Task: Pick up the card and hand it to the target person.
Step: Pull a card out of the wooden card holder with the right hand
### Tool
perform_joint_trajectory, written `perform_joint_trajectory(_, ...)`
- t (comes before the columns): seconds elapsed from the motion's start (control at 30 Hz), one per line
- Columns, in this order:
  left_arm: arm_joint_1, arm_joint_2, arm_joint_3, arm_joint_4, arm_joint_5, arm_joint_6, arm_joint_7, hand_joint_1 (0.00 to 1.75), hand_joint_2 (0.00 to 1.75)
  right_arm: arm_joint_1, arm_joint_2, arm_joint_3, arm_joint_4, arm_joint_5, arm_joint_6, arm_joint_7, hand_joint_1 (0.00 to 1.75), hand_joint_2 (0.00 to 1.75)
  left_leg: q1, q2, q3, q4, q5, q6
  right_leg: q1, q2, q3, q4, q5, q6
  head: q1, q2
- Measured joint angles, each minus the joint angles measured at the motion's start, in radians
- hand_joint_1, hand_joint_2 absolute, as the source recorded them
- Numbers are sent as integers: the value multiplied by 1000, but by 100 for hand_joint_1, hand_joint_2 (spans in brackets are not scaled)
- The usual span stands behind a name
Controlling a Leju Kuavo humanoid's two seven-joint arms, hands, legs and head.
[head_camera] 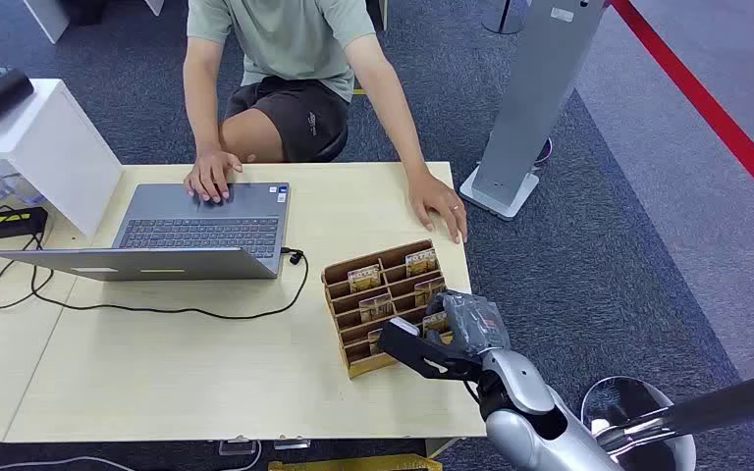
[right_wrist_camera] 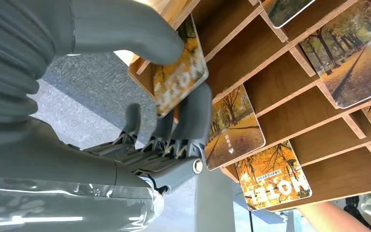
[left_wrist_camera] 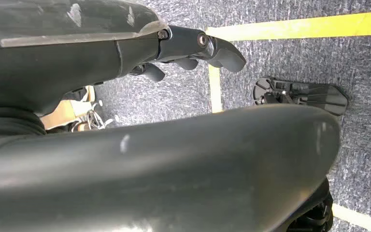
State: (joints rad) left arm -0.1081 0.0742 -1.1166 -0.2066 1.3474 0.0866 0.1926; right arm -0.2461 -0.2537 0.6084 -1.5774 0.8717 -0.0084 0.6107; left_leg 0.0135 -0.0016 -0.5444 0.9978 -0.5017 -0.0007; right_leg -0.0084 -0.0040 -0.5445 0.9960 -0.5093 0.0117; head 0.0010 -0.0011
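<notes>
- Orange-yellow card (right_wrist_camera: 179, 76) with an autumn-tree print sits at the near right corner of the wooden card rack (head_camera: 385, 304), pinched between the thumb and fingers (right_wrist_camera: 193, 121) of the right robot hand (head_camera: 452, 334).
- More cards of the same print (right_wrist_camera: 232, 128) stand in the rack's other slots.
- Rack stands on the pale counter (head_camera: 206, 373), near its right edge.
- Left of the rack, a grey laptop (head_camera: 182, 234) lies open, a black cable (head_camera: 157, 309) trailing between them.
- Beyond the rack, a seated person rests one hand (head_camera: 439, 201) on the counter and the other (head_camera: 211, 177) on the laptop.
- Left robot hand (left_wrist_camera: 193, 53) hangs over carpet, fingers loosely curled, holding nothing.
</notes>
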Motion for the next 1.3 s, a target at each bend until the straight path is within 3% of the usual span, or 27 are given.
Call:
perform_joint_trajectory(0.43, 0, 0, 0, 0, -1, -1, 0, 0, 0, 3, 0, -7, 1, 1, 0, -3, 141, 175, 0, 0, 0, 0, 0, 0, 0, 0, 0, 0, 0, 0, 0, 0)
perform_joint_trajectory(1.03, 0, 0, 0, 0, 3, 4, -7, 0, 0, 0, 2, -19, -6, 11, -1, -21, 141, 175, 0, 0, 0, 0, 0, 0, 0, 0, 0, 0, 0, 0, 0, 0)
perform_joint_trajectory(1.17, 0, 0, 0, 0, 1, -1, -7, 0, 0, -48, 5, -15, -37, -64, -5, -80, 141, 175, 0, 0, 0, 0, 0, 0, 0, 1, 0, 1, 0, 0, 0, 0)
perform_joint_trajectory(1.3, -1, 0, 0, 0, -12, -3, -7, 0, 0, -180, 13, -4, -60, -204, -11, -132, 141, 175, 0, 0, 0, 0, 1, 0, 0, 0, 0, 1, 0, 0, -1, 0)
